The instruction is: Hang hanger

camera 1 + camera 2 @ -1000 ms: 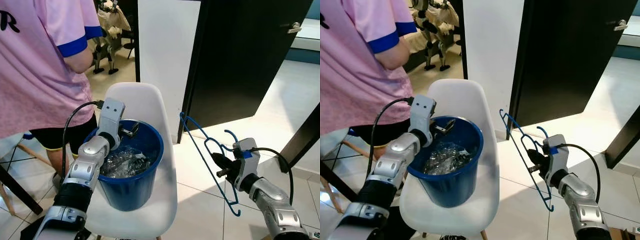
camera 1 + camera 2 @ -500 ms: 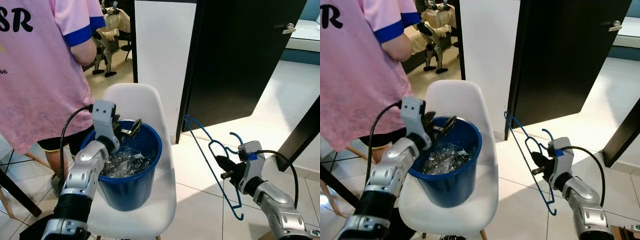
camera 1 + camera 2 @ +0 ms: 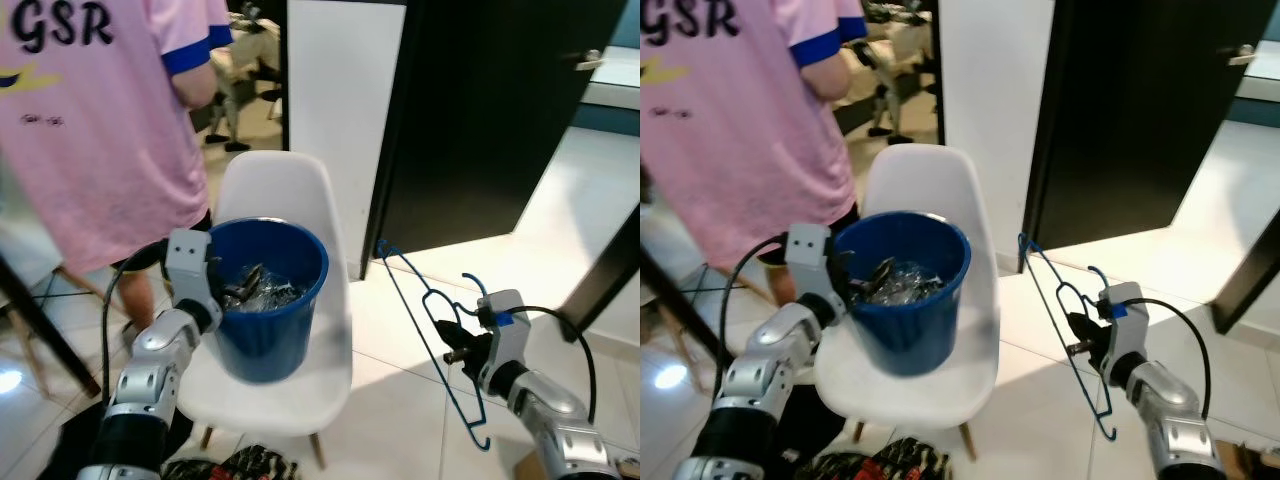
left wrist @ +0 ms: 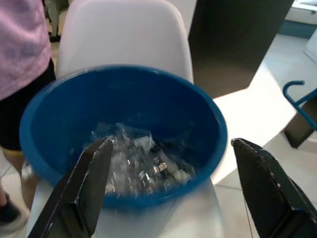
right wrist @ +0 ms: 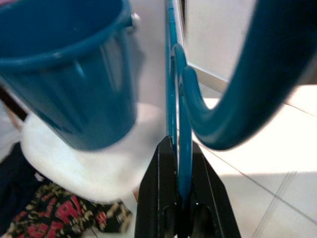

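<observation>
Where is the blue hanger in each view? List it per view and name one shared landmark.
Left eye view: blue hanger, right of centre, clamped in the right gripper.
Right eye view: right of centre.
Left wrist view: its hook at the right edge.
Right wrist view: centre, between the fingers.
Shared landmark: the blue bucket on the white chair.

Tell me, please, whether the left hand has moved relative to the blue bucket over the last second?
Yes. The left hand has drawn back from inside the blue bucket towards the robot; its open fingers now sit at the near rim.
</observation>
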You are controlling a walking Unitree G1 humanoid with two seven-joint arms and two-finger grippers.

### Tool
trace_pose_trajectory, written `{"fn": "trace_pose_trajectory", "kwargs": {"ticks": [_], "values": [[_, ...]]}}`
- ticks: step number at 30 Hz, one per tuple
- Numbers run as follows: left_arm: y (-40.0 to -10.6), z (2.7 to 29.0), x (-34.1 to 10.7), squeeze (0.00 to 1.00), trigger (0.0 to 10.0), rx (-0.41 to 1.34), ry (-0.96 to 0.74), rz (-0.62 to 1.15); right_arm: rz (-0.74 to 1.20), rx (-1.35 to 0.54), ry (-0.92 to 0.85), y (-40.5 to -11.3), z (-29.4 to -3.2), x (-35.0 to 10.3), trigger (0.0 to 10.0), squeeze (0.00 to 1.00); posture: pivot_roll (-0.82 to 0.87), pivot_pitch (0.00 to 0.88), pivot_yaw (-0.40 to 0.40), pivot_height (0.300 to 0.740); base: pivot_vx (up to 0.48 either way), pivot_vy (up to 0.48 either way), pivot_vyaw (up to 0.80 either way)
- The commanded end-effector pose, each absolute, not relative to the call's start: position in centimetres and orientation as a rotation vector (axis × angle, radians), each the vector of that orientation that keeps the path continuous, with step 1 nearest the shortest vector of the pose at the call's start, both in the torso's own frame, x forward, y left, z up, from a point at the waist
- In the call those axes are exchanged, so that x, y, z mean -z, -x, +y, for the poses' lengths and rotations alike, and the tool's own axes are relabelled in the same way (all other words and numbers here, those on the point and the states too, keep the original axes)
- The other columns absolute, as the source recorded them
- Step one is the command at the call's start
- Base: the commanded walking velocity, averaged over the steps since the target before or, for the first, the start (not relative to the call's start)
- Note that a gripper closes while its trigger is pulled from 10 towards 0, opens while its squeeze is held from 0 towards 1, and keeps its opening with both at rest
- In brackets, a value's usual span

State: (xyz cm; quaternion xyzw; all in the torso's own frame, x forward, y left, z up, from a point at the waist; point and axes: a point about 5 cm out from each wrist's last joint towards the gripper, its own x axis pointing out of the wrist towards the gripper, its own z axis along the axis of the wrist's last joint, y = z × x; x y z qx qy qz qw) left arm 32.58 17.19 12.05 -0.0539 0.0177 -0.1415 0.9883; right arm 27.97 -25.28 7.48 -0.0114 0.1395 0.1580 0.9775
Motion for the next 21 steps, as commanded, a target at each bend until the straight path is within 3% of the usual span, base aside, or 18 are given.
{"fn": "trace_pose_trajectory", "kwargs": {"ticks": [1, 14, 21], "values": [[-32.6, 17.2, -11.8, 0.00, 10.0, 0.287, 0.099, 0.045, 0.276, -0.304, 0.044, -27.9, -25.7, -7.6, 10.0, 0.00, -0.04, 0.000, -0.028, 0.740, -0.435, 0.000, 0.00], [-32.0, 16.6, -8.1, 0.00, 10.0, 0.278, 0.093, 0.176, 0.430, -0.235, 0.150, -27.5, -26.3, -4.9, 10.0, 0.00, -0.04, 0.000, -0.032, 0.740, -0.433, 0.000, 0.00], [-31.1, 16.7, -3.8, 0.00, 10.0, 0.214, 0.099, 0.354, 0.574, -0.195, 0.166, -26.4, -25.8, -1.6, 10.0, 0.00, -0.04, 0.000, -0.021, 0.740, -0.438, 0.000, 0.00]]}}
